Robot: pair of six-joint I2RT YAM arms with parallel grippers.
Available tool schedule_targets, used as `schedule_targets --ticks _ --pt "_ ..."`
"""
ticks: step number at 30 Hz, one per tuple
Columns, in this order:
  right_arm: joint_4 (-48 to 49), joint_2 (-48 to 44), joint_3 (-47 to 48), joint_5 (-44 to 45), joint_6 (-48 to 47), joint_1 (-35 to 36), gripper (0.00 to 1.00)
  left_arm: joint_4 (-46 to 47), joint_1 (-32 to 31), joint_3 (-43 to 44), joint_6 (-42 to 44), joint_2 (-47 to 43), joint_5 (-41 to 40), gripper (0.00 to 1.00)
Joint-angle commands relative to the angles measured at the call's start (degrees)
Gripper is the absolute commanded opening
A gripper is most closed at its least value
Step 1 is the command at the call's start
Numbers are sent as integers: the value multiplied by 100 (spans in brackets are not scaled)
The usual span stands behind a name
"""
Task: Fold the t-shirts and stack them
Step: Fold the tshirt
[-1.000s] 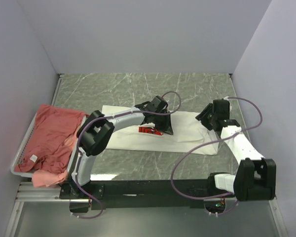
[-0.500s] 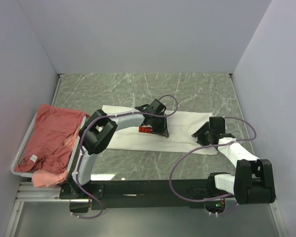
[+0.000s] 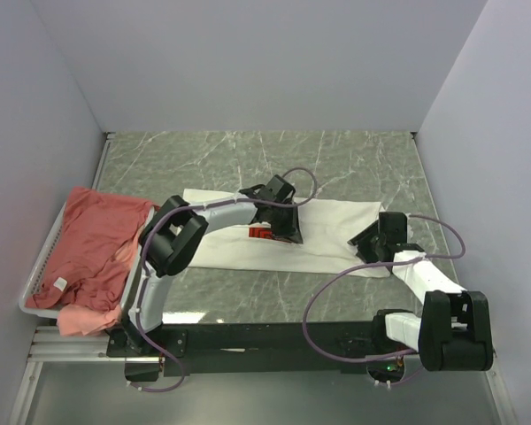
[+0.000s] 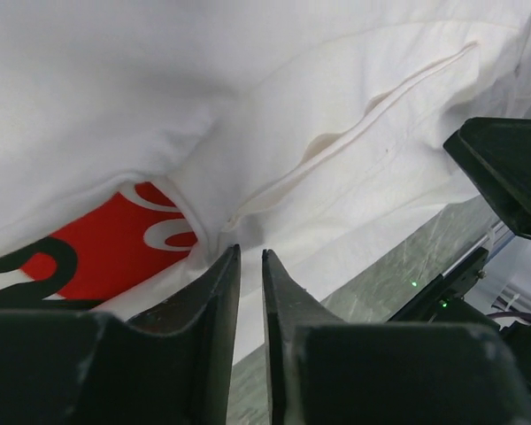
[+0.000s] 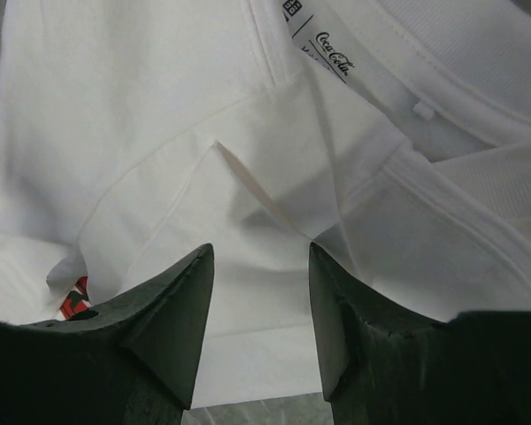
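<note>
A white t-shirt [image 3: 332, 232] lies folded lengthwise into a band across the marble table, its red print [image 3: 264, 234] partly showing around the middle of its width. My left gripper [image 3: 283, 232] is low over the band's middle, beside the print [image 4: 115, 239]. Its jaws stand only a narrow gap apart with nothing between them [image 4: 250, 252], tips at a fold of the cloth [image 4: 336, 106]. My right gripper [image 3: 361, 241] hovers open over the shirt's near right corner [image 5: 159, 133], empty [image 5: 261, 248]. Salmon-pink t-shirts [image 3: 93, 243] are heaped at the left.
The pink shirts fill a white wire basket [image 3: 37, 274] at the table's left edge. The neck label [image 5: 323, 49] of the white shirt faces up near the right gripper. Grey walls close the table on three sides. Cables loop off both arms.
The right gripper has come down and toward the near edge, from above the shirt's right end to its near right corner. The left gripper shifted slightly left; its jaws stay nearly together.
</note>
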Motion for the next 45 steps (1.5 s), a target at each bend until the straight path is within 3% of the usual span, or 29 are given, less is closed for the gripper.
schedule_targets --ticks 1,6,11,15,18,20,22,25,32,39,45 --pt "-224 65 159 401 -61 -118 55 -63 278 327 166 -681 66 24" --pt "-268 144 264 235 -324 -671 55 -195 752 -6 166 -1235 23 26" --pt "-505 390 818 181 -457 -839 55 -432 920 -673 149 -1771 -513 25" --pt "-830 4 898 410 -273 -576 55 -468 1007 -1447 -17 -2237 -1390 21" --pt "-857 -278 801 699 -18 -234 56 -257 1087 -2062 -141 -2554 -1533 18" --pt "-944 -200 914 883 228 293 56 -231 1087 -2361 -124 -2607 -1796 16" --pt "-1050 45 1072 1095 438 767 56 -134 1095 -2607 -141 -2642 -1884 15" --pt "-770 379 1021 990 597 936 56 68 1087 -2801 -124 -2598 -1902 14" --pt "-532 1487 1354 1069 299 937 56 420 999 -3022 -220 -2274 -2166 12" --pt "-628 2375 2057 859 -70 761 55 446 455 -2995 -457 -1957 -2062 12" --pt "-1269 3500 3662 613 -816 541 54 666 -151 -2969 -1037 -1799 -1648 12"
